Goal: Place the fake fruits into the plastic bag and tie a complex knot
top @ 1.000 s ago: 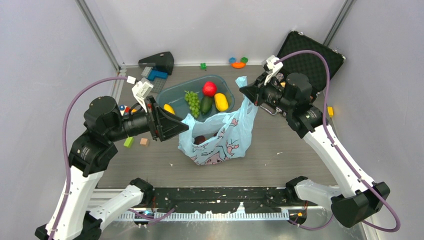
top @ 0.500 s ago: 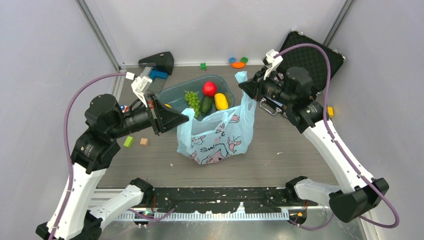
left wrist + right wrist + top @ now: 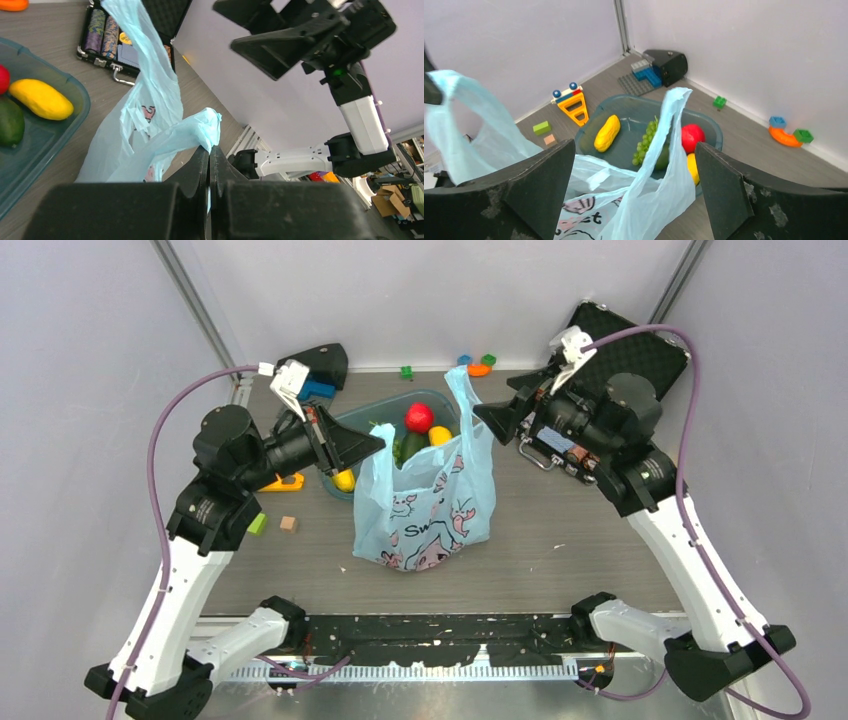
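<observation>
A: Two grippers, holding what?
B: Left gripper [image 3: 210,150] pinches a plastic bag [image 3: 425,510] handle; right gripper [image 3: 631,150] gapes, empty. Bag stands before the tub [image 3: 626,127], hiding some fake fruits [image 3: 419,417]; its contents unseen.

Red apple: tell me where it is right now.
In the top view the red apple lies in the tub at the far middle, behind the plastic bag, a yellow fruit beside it.

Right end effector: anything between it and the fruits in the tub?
Yes. The bag's free handle stands upright between the open right end effector and the fruits in the tub. The left end effector is shut on the other handle, off to the side.
</observation>
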Motion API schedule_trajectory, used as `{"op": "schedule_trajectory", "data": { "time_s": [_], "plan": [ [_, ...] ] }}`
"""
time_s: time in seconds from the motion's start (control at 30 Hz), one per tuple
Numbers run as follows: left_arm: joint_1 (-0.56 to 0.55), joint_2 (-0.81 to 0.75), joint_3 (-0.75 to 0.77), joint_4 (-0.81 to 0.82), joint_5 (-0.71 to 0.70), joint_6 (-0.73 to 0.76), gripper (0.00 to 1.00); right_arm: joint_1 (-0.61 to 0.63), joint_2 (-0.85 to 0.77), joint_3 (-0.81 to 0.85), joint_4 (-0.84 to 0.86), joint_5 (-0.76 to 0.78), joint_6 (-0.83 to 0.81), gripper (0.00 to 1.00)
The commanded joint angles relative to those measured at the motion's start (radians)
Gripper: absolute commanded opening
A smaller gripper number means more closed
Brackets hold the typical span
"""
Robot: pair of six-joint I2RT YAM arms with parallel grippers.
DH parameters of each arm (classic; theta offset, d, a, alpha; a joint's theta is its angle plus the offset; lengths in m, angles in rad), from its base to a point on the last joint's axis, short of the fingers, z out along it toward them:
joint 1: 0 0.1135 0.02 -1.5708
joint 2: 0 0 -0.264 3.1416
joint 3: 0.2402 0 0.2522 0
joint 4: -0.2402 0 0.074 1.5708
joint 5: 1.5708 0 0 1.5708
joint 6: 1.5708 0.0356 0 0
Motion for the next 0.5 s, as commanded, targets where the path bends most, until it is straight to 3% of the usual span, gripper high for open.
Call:
{"op": "schedule_trajectory", "data": {
  "time_s": [0.0, 0.17, 0.33, 0.47],
  "plan": [
    [0.021, -0.009, -0.001, 0.087, 0.005, -0.030, 0.00, -0.004, -0.058, 0.053, 0.087, -0.045, 0.030, 0.97],
    [0.032, -0.012, -0.003, 0.090, 0.017, -0.031, 0.00, 0.029, -0.041, 0.013, 0.252, -0.169, 0.117, 0.96],
    [0.036, -0.011, -0.001, 0.090, 0.034, -0.032, 0.00, 0.206, 0.026, 0.012, 0.312, -0.198, 0.062, 0.96],
    [0.038, -0.010, 0.002, 0.091, 0.048, -0.030, 0.00, 0.274, 0.110, 0.000, 0.477, -0.294, 0.149, 0.96]
  ]
}}
